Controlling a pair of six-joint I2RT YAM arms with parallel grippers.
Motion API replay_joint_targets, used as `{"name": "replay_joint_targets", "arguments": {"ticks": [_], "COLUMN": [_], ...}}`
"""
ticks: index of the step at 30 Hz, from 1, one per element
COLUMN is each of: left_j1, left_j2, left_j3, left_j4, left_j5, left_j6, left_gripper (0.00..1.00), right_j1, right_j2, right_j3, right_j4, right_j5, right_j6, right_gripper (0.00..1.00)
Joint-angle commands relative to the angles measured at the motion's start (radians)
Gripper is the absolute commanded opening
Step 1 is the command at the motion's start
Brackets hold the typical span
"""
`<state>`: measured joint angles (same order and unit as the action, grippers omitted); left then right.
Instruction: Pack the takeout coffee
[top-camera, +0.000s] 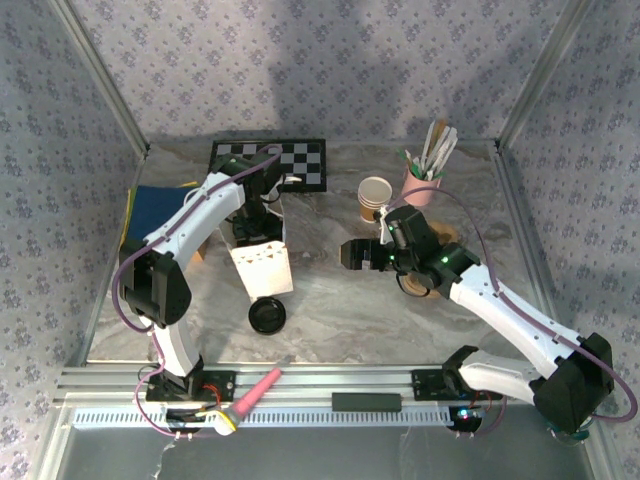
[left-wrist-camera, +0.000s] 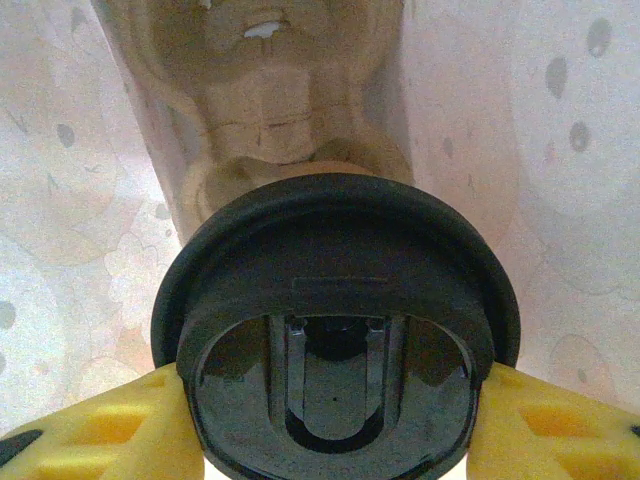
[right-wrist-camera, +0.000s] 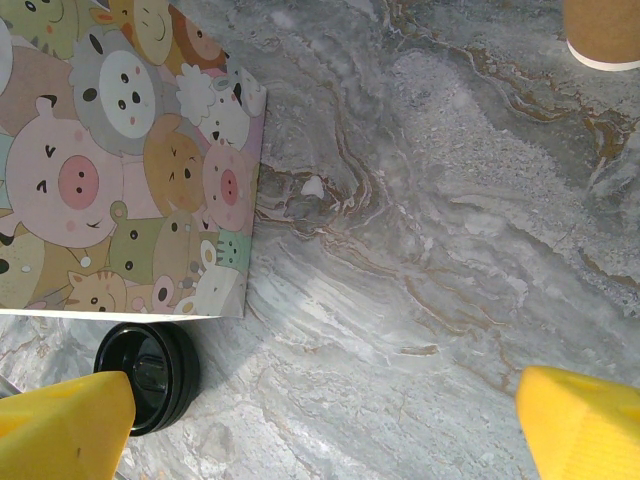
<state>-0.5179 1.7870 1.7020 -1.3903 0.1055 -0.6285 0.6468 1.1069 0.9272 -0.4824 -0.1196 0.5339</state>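
Pushing deeper, you risk tipping the bag (left-wrist-camera: 60, 200): L gripper (left-wrist-camera: 330, 430) clamps the black lid (left-wrist-camera: 330, 290) by its rim only, may slip. R gripper (right-wrist-camera: 320, 430) hangs open.

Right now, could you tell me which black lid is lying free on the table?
The flat lid on the marble beside the cartoon bag, touched by nothing; the other lid sits between the left gripper's yellow fingers.

Bare marble table (top-camera: 350, 325) mid-R is free; open lane btwn paper bag (top-camera: 262, 268) and cup stack (top-camera: 375, 198). Obstacles: loose lid (top-camera: 267, 316) just in front of bag, utensil cup (top-camera: 423, 188) back R. Bag mouth taken up by L arm (top-camera: 195, 215). Inside, black lid (left-wrist-camera: 335, 300) in L gripper (left-wrist-camera: 335, 420) leaves little wall clearance.
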Motion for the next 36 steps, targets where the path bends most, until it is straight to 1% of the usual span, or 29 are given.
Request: {"name": "replay_joint_targets", "arguments": {"ticks": [1,30,36], "left_j1": [0.003,0.004,0.007], "left_j2": [-0.021,-0.031,-0.031], "left_j3": [0.016,0.016,0.020], "left_j4": [-0.018,-0.026,-0.044], "left_j5": [0.005,-0.031,-0.059], "left_j6": [0.008,0.004,0.000], "left_gripper": [0.49,0.49,0.49], "right_j1": [0.005,0.005,0.005], "right_j2": [-0.007,-0.010,-0.009], "right_j3": [0.011,0.009,0.009], "right_j4": [-0.018,-0.020,-0.017], "right_j5": [0.011,0.013,0.013], "right_j6": [-0.002,-0.001,0.000], "right_gripper": [1.00,1.00,1.00]}}
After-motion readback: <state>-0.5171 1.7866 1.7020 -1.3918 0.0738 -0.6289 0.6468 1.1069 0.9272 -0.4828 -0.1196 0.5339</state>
